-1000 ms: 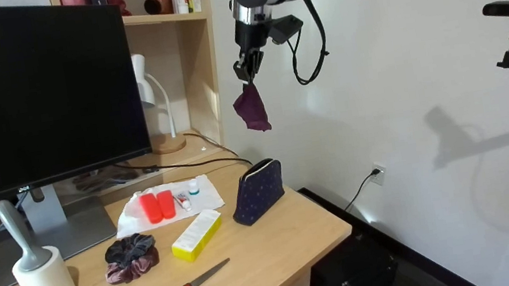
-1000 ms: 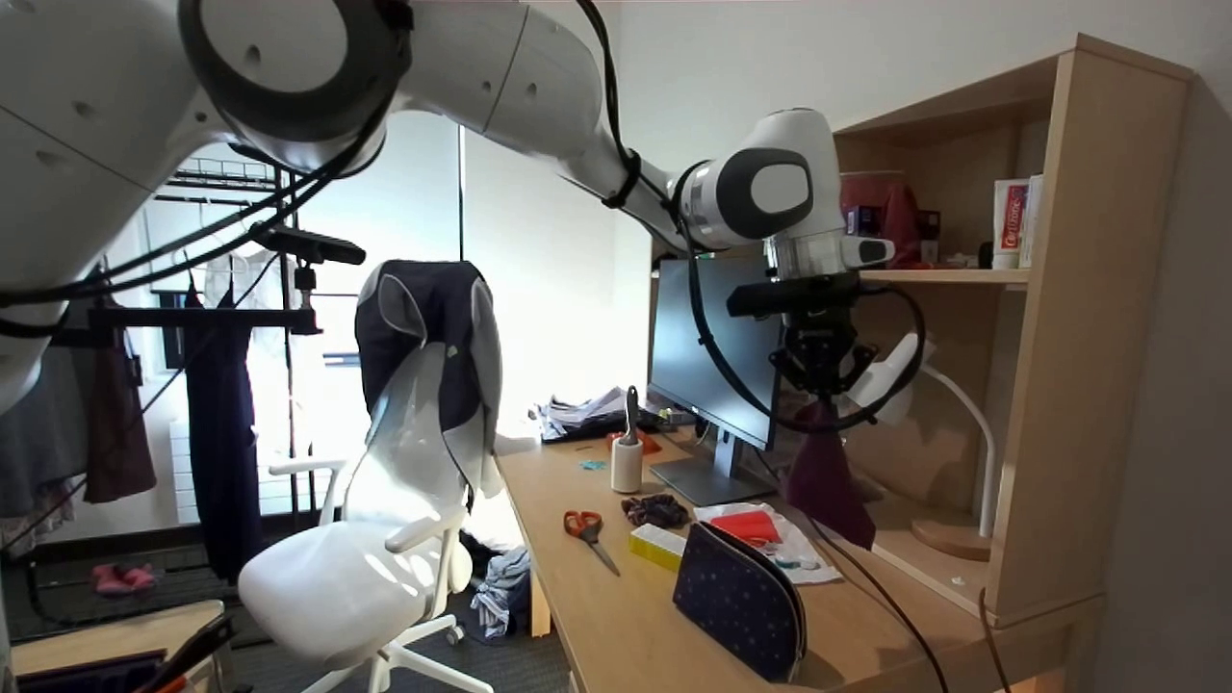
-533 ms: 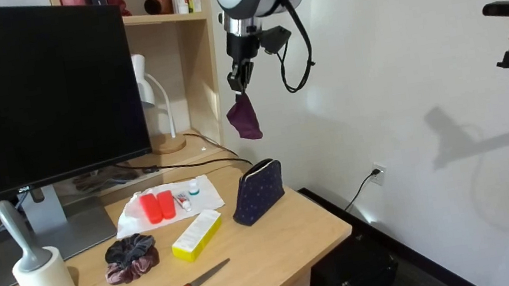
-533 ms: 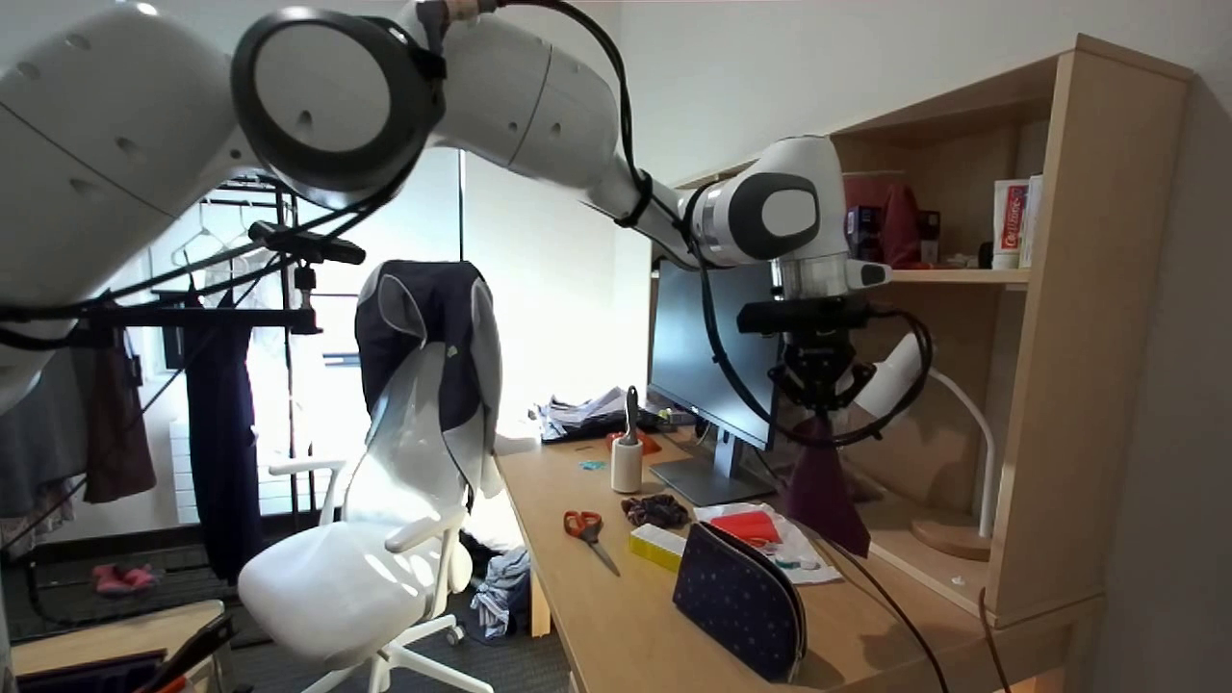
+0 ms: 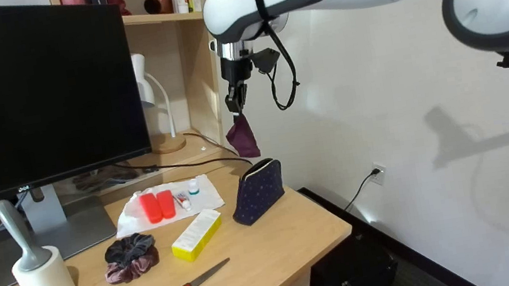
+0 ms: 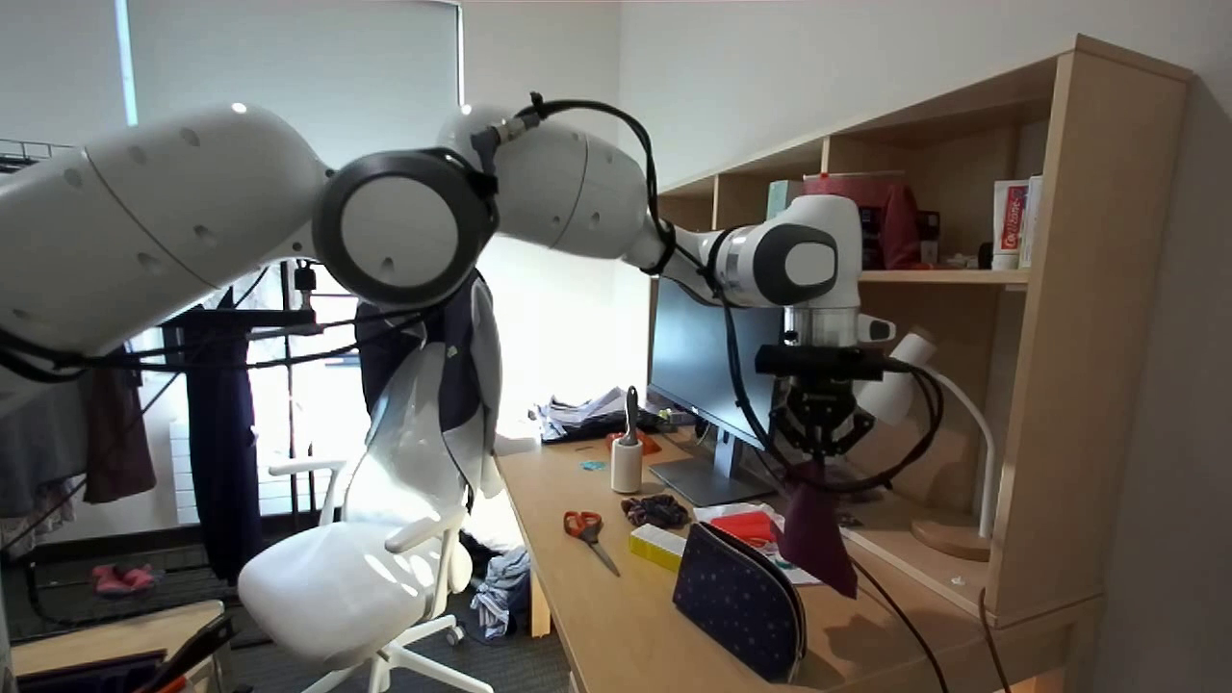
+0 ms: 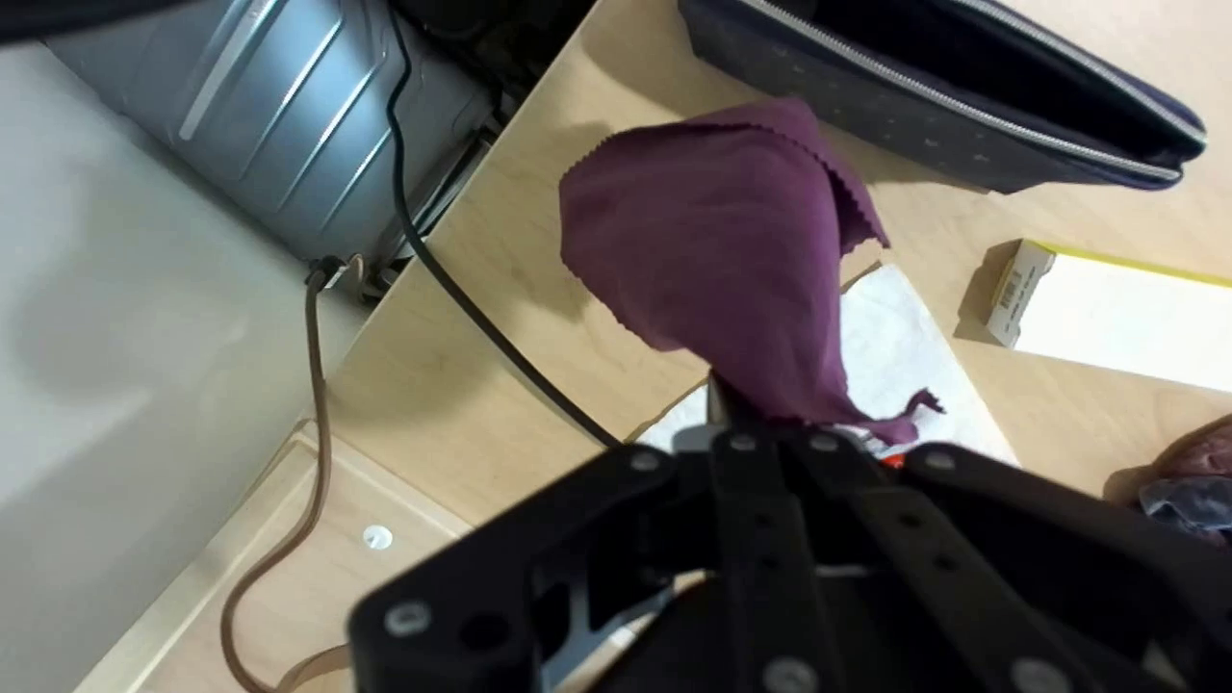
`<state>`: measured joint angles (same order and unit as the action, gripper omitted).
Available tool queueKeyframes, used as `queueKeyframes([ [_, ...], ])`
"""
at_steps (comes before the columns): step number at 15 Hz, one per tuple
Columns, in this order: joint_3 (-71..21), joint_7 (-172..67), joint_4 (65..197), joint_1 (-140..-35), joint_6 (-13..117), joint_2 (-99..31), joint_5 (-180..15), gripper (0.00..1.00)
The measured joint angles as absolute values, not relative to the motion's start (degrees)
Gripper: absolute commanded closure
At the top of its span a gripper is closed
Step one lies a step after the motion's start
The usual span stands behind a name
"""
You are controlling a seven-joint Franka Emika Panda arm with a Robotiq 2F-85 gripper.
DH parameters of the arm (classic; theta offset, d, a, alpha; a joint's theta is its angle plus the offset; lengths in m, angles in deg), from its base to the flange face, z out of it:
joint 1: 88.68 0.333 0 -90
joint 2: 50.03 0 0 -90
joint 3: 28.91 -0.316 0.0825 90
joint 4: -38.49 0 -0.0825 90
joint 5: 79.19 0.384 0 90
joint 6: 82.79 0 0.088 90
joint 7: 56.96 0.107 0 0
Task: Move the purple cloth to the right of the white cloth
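1. The purple cloth (image 7: 712, 241) hangs limp, with a zigzag-cut edge, in the air above the desk (image 5: 271, 256).
2. The gripper (image 5: 237, 115) is clenched on its upper end (a small twisted corner sticks out there).
3. On the monitor (image 5: 30, 95) I read "DELL".
4. Both cloth and gripper are lower than half a second ago.

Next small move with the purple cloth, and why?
Probably lower the gripper a little, holding its grip and staying off the pouch. In an exterior view the purple cloth hangs to the right of the white cloth and appears to be above the desk. The wrist view shows the pouch's open zip near it, so drifting that way might snag.
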<state>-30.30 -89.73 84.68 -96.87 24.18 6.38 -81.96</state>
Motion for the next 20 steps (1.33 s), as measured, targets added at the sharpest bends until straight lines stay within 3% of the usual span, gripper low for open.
queueKeyframes([
  [17, -33.26, -104.77, 71.67, -96.72, 21.86, 21.40, -81.10, 1.00],
  [18, -33.28, -104.61, 71.50, -96.73, 21.43, 21.73, -80.70, 0.74],
  [20, -33.34, -104.27, 71.35, -96.87, 20.84, 22.21, -79.78, 0.68],
])
